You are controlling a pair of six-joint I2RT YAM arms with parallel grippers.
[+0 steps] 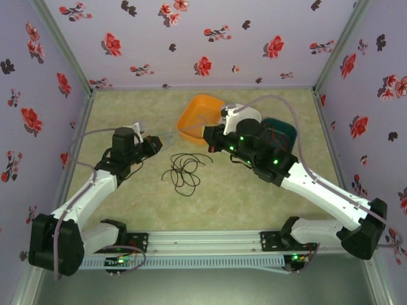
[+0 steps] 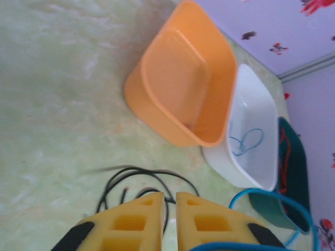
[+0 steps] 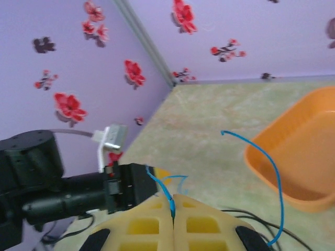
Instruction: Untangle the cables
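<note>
Right wrist view: right claw (image 3: 172, 201) closed on blue cable (image 3: 276, 175), which runs lower-left to left claw (image 2: 168, 198), nearly shut & apparently pinching same cable, so it spans left-right btwn arms; black cable (image 1: 184, 170) coiled on worktop (image 1: 254, 197) mid-frame in top view, about equally near both.

Our left arm (image 1: 95, 187): reaching inward.
Our left end effector (image 2: 169, 194): fingers almost together.
Our right arm (image 1: 318, 187): reaching inward.
Our right end effector (image 3: 173, 197): clamped tight.
</note>
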